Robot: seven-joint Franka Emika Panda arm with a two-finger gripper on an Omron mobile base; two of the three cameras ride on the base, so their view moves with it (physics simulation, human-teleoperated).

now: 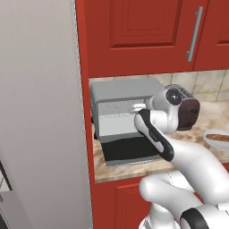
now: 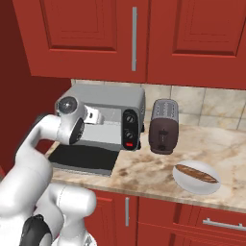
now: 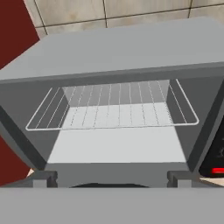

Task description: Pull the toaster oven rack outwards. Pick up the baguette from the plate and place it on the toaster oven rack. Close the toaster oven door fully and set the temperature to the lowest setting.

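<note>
Ahead of my fingers (image 3: 112,178), spread wide, empty: door (image 1: 129,151) down, rack (image 3: 114,110) unpulled; baguette (image 2: 196,173) on plate (image 2: 185,182).

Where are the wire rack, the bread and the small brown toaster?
toaster oven rack (image 3: 113,114), hand view, middle of the grid.
baguette (image 2: 196,173), right base view, middle of the loaf.
slot toaster (image 2: 163,127), right base view, front face.

Toaster oven rack (image 3: 113,109) sits inside the open toaster oven (image 3: 122,48).

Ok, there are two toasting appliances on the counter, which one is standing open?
The grey toaster oven, left of the dark-brown slot toaster. Its glass door lies folded down flat, exposing the wire rack.
</note>
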